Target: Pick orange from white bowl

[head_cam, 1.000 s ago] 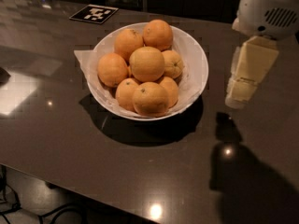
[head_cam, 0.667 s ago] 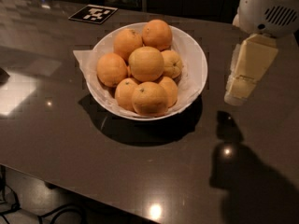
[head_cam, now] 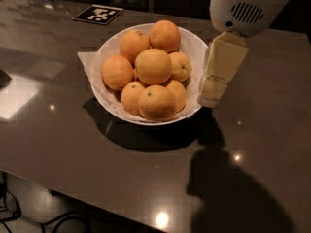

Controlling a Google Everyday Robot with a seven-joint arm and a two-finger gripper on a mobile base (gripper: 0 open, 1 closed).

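The white bowl [head_cam: 109, 50], lined with white paper, stands on the dark table and holds several oranges. The orange [head_cam: 153, 66], the largest and more yellow-orange, lies on top in the middle of the pile. Smaller, deeper-orange ones lie around it. My gripper [head_cam: 210, 98] hangs down from the white wrist housing [head_cam: 245, 6] at the upper right. It is cream-coloured and stands right beside the bowl's right rim, to the right of the orange and apart from it. It holds nothing that I can see.
A black-and-white marker tag [head_cam: 98, 13] lies flat behind the bowl at the back left. The table's front edge [head_cam: 73, 193] runs across the lower left, with cables on the floor below it. The arm's shadow falls on the table at the lower right.
My gripper has moved left, from well clear of the bowl to right against its right rim. The bowl and oranges have not moved.
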